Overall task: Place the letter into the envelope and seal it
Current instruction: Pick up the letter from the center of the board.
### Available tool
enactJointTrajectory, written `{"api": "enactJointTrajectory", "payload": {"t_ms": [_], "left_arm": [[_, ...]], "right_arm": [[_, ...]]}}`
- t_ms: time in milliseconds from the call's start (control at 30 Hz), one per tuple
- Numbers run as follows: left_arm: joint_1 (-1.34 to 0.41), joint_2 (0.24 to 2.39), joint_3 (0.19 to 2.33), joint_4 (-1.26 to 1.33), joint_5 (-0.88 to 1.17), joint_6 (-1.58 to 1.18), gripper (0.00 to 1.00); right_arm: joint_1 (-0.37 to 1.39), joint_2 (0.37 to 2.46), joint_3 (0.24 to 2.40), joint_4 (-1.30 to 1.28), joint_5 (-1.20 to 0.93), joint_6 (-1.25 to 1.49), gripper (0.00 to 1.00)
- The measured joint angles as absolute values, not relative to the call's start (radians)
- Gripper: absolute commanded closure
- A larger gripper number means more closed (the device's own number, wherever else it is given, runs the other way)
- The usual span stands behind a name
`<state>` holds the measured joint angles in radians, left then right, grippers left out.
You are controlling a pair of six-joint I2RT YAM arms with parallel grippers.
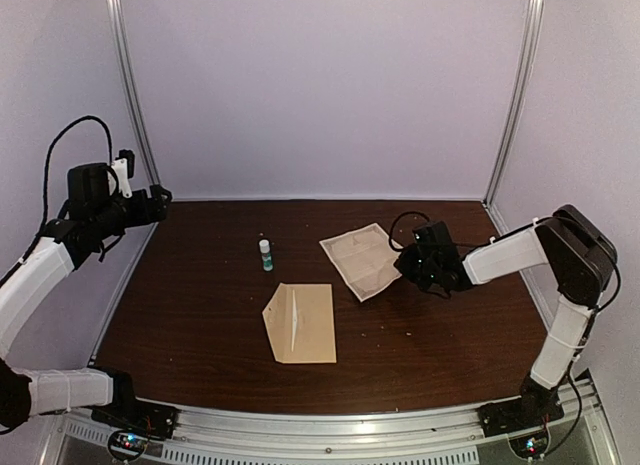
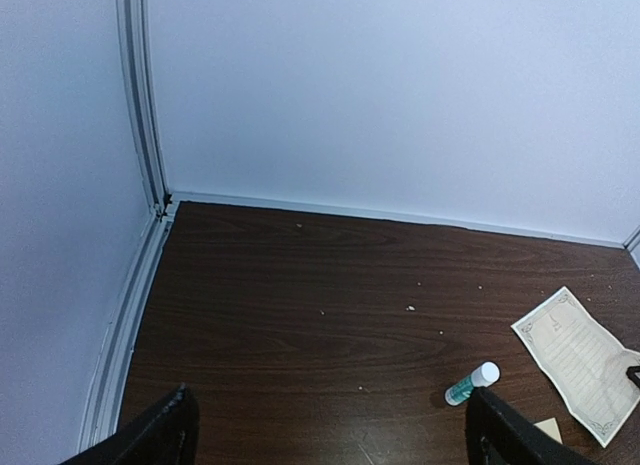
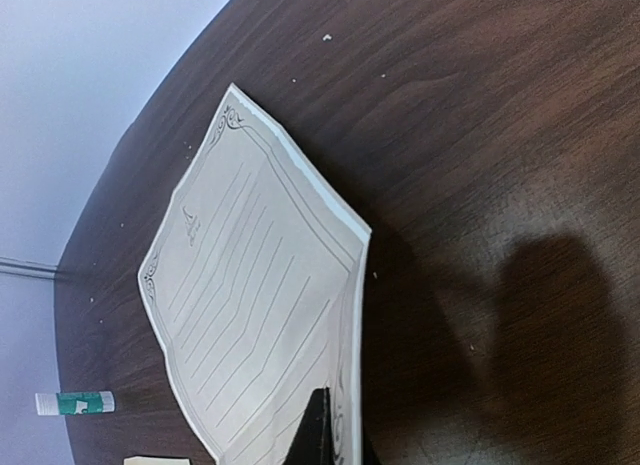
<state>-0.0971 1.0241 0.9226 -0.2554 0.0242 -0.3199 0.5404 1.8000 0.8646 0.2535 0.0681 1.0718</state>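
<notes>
at the upper left of the overhead view my left gripper (image 1: 152,199) hangs high over the table's (image 1: 190,325) far left corner, jaws wide apart and holding nothing; its wrist view shows only bare wood between the two fingers. moving right, a small glue stick (image 1: 265,254) with a white cap and green label sits just left of centre. below it, at lower centre, the tan envelope (image 1: 302,325) lies flat, its pointed flap toward the left of the frame and, as far as i can judge, lying open. up and to the right of the envelope, apart from it, is the cream letter (image 1: 362,261) with its fine dark border, turned at an angle. at its right edge sits my right gripper (image 1: 408,261), jaws together and pinched on the paper. in the right wrist view that near edge curls up off the wood where my dark finger (image 3: 320,433) meets it at the bottom of the frame. i take the step in hand to be picking up the letter. the next move calls for a gentle lift without creasing or dropping the thin sheet. then i carry it down and left to the envelope's mouth, with the left arm likely needed to hold the envelope steady.
</notes>
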Motion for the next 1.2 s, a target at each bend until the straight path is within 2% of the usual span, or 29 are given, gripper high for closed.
{"api": "enactJointTrajectory", "payload": {"t_ms": [200, 533, 900, 1200], "left_arm": [[-0.094, 1.013, 0.913, -0.255, -0.018, -0.324, 0.06], [-0.086, 0.96, 0.89, -0.253, -0.086, -0.34, 0.06], [-0.085, 0.921, 0.797, -0.149, 0.12, -0.327, 0.07], [-0.099, 0.946, 0.788, -0.048, 0.326, -0.292, 0.08]], "right_arm": [[0.534, 1.719, 0.846, 0.255, 0.079, 1.024, 1.0], [0.53, 1.387, 0.834, 0.141, 0.067, 0.791, 1.0], [0.534, 1.161, 0.876, -0.074, -0.289, 0.515, 1.0], [0.618, 1.108, 0.948, -0.118, -0.576, 0.424, 1.0]]}}
